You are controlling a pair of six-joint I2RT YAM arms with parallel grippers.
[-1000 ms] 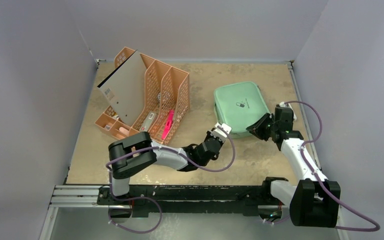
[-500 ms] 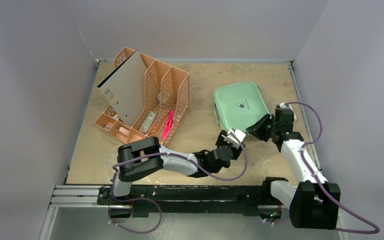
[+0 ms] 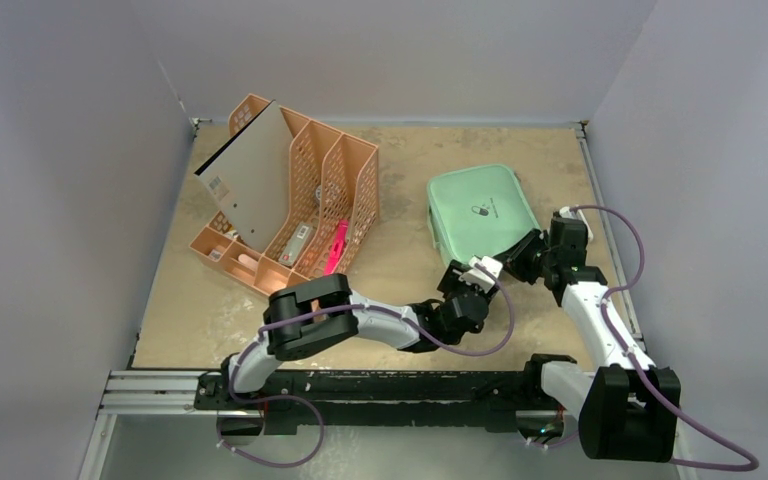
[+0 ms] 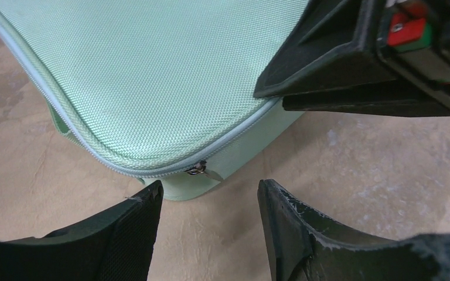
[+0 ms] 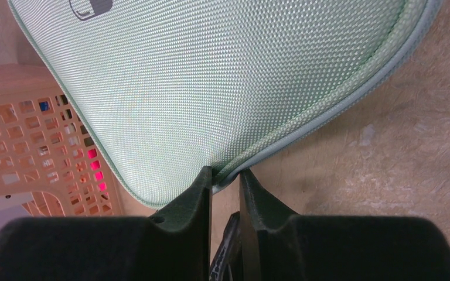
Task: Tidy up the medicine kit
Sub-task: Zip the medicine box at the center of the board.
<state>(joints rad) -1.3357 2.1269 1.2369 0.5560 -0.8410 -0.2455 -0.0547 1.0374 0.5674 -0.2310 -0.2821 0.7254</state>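
At woven mint medicine kit (image 3: 480, 212): right gripper (image 5: 225, 175) pinches piped rim (image 5: 304, 126), left gripper (image 4: 210, 186) agape.

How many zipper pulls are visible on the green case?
1. A metal pull hangs at the near corner of the medicine kit, just ahead of the open left gripper. A second may be hidden where the right gripper pinches the edge.

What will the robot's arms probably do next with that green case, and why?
Probably the left tool eases forward and closes on the zipper pull. Its jaws stand open just short of that small metal tab, the medicine kit looks zipped shut, and the right tool pinches the kit's edge, steadying it.
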